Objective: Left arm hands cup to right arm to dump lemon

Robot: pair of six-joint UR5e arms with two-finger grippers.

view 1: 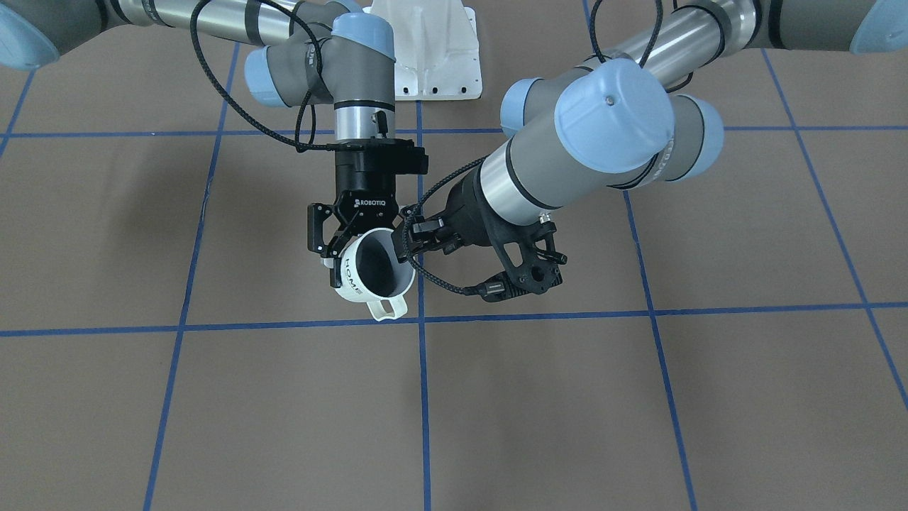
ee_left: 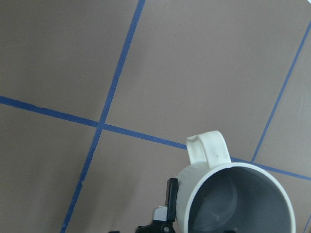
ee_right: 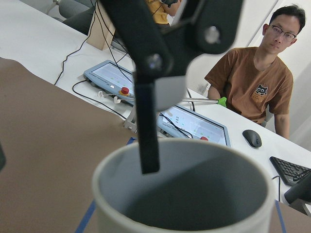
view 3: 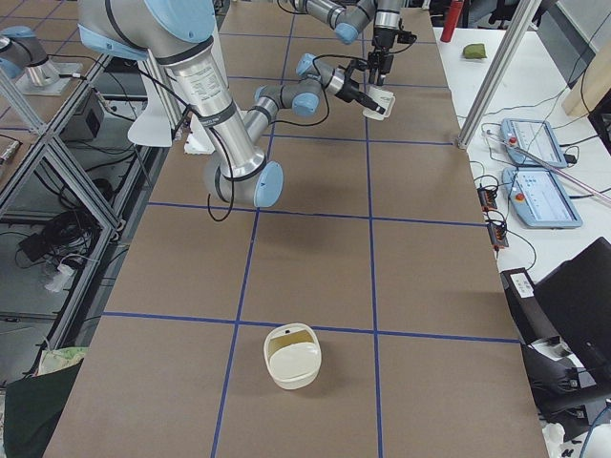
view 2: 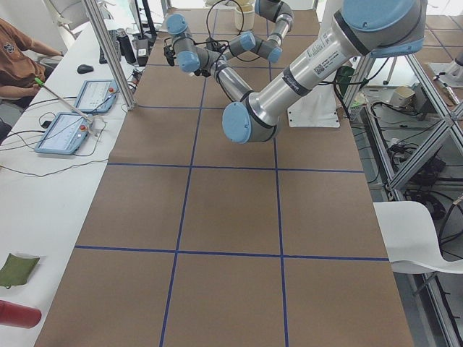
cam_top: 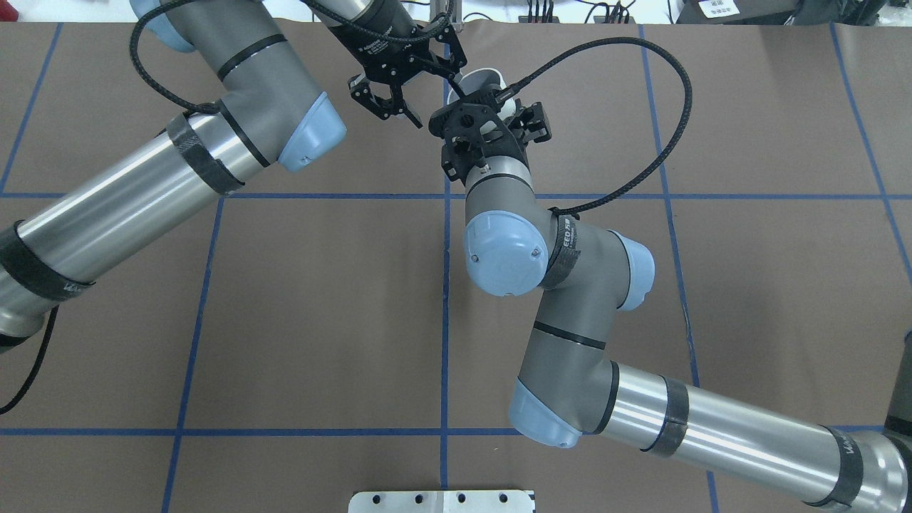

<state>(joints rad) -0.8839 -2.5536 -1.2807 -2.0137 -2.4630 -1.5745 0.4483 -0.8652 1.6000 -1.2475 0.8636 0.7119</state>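
Observation:
The off-white "HOME" cup [view 1: 352, 278] hangs above the brown table, tilted, with its mouth toward the front camera and its handle low. My right gripper [view 1: 351, 245], marked ROBOTIQ, is shut on the cup. In the right wrist view one finger [ee_right: 146, 121] reaches inside the cup [ee_right: 184, 194]. My left gripper [view 1: 415, 238] is open and empty, close beside the cup's rim. In the overhead view its jaws are spread [cam_top: 390, 108], one over the cup's rim. The left wrist view looks into the cup [ee_left: 243, 204]: its inside is grey. No lemon shows in any view.
A cream round container [view 3: 291, 358] stands on the table toward the end on my right. The white base plate [view 1: 425, 50] sits between the arms. An operator [ee_right: 272, 73] sits at a side desk with control tablets [view 2: 69, 134]. Blue tape lines cross the table.

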